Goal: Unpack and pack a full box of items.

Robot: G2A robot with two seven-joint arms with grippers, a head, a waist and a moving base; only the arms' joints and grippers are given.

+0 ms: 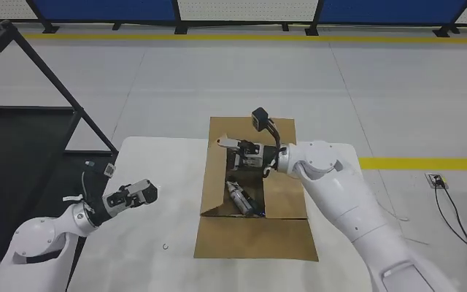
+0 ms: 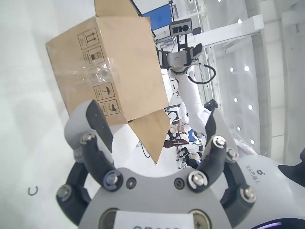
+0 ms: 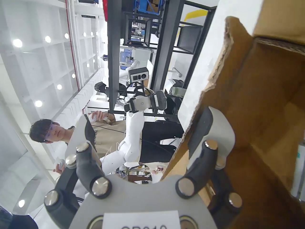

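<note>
While the L gripper (image 2: 155, 120) is hovering spread and empty over the table (image 1: 146, 160) left of the box (image 1: 255, 237), the R gripper (image 3: 147, 129) is sitting spread at the box's far wall, prob. straddling it; a dark item (image 1: 241, 198) is lying inside.

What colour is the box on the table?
Plain brown cardboard box, with black handling symbols down one side; clearest in the left wrist view.

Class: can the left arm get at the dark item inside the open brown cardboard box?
Probably yes, from above. The open left gripper hangs beside the brown cardboard box; its flaps lie spread and the dark item is uncovered. The right gripper at the rim may crowd it.
</note>
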